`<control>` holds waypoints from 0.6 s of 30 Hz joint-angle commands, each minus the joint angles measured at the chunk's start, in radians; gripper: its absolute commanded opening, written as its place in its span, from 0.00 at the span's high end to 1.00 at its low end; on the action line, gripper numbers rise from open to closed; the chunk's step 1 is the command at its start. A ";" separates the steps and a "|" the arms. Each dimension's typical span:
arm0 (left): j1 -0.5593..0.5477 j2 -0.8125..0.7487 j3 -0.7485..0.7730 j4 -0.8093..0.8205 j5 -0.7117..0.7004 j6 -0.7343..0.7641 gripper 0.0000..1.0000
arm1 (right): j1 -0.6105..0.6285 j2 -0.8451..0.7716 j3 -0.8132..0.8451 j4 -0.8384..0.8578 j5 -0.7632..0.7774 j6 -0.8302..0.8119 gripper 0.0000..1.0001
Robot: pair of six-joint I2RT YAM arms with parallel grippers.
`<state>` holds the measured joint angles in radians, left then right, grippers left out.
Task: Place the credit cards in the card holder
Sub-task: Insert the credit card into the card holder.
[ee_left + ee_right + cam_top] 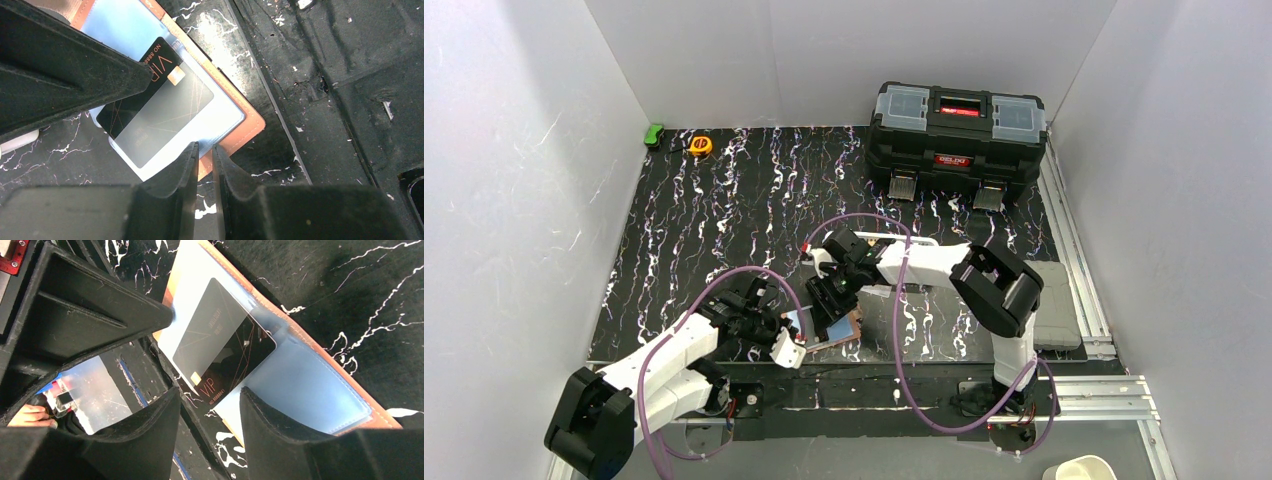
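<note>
step in hand: seating a card. the black card (225, 345) lies on the open card holder (310, 390). its "vip" end points toward the right gripper (210, 391). the far part is under the pale blue clear pocket and the near end is bare. i judge it about halfway in.

right gripper: jaws apart and empty. the card's near corner sits just ahead of the gap between the tips, not pinched as far as i can see.

left gripper (205, 147): jaws nearly together, only a slit, nothing visible in it. the holder's salmon rim lies right at the tips. i cannot tell whether they press on it.

next move, my judgement: the right fingers push the bare end straight along the card's length, deeper into the pocket. the push must be kept square or a corner may snag the film. the holder looks light and could slide unless the left tips pin it.

no other cards are in view near either gripper.

surface: black mat (724, 220) with white streaks under both grippers. a black toolbox (957, 125) sits well beyond the right gripper. far beyond the left gripper are a tape measure (700, 145) and a small green object (655, 135). a grey pad (1054, 305) lies off to the right. plain white walls (514, 150) enclose three sides.
</note>
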<state>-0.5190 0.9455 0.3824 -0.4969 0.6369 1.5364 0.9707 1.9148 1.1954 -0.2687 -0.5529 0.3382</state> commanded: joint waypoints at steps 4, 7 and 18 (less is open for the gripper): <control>-0.003 -0.002 -0.015 -0.022 0.033 0.005 0.85 | 0.018 0.022 0.042 0.033 -0.025 0.006 0.46; -0.003 0.002 -0.014 -0.019 0.033 0.003 0.85 | 0.035 0.031 0.066 0.029 -0.020 0.007 0.46; -0.003 -0.008 -0.025 -0.016 0.035 0.002 0.85 | 0.071 0.066 0.118 0.017 -0.023 0.012 0.46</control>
<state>-0.5190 0.9440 0.3824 -0.4992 0.6369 1.5360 1.0214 1.9598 1.2591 -0.2699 -0.5400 0.3439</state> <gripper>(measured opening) 0.151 0.544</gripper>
